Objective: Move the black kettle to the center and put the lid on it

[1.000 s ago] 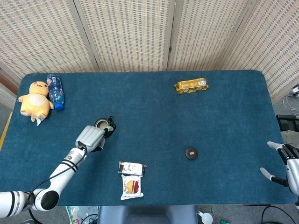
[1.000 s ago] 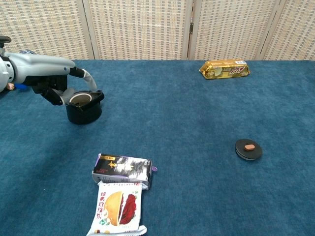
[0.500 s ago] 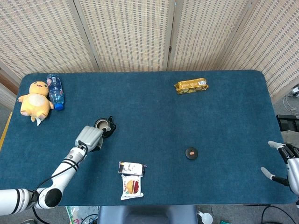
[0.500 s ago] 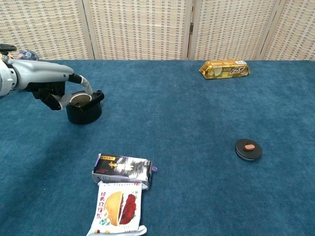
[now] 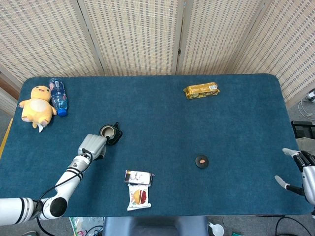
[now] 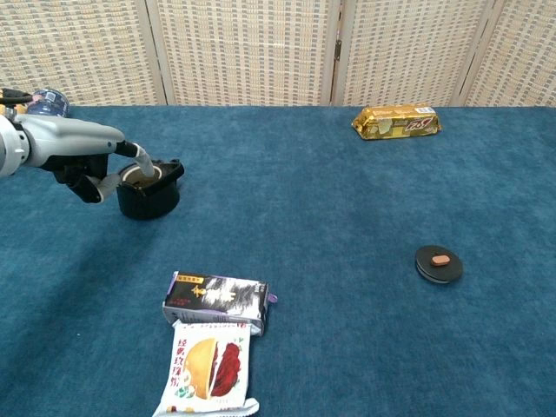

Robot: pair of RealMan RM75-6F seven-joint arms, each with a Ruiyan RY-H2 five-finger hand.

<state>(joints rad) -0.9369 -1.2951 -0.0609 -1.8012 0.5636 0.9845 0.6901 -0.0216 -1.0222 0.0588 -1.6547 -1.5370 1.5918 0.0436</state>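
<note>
The black kettle [image 5: 110, 133] [image 6: 149, 193] stands lidless left of the table's middle. My left hand [image 5: 91, 145] [image 6: 82, 161] sits just to its left, one fingertip lying on the kettle's rim while the others are apart and wrap nothing. The black lid [image 5: 202, 161] [image 6: 438, 263] with a reddish knob lies flat, well to the right of the kettle. My right hand [image 5: 300, 171] hovers at the table's right edge with fingers spread and nothing in it; the chest view does not show it.
A gold snack pack [image 5: 201, 90] [image 6: 396, 121] lies at the back right. A yellow plush [image 5: 37, 105] and a bottle [image 5: 58, 96] [image 6: 43, 102] are at the far left. A dark box [image 6: 215, 300] and a white packet [image 6: 208, 369] lie near the front edge.
My left hand has drawn back leftward off the kettle's side; only a fingertip now lies on the rim. The kettle, the lid and my right hand have stayed put.
</note>
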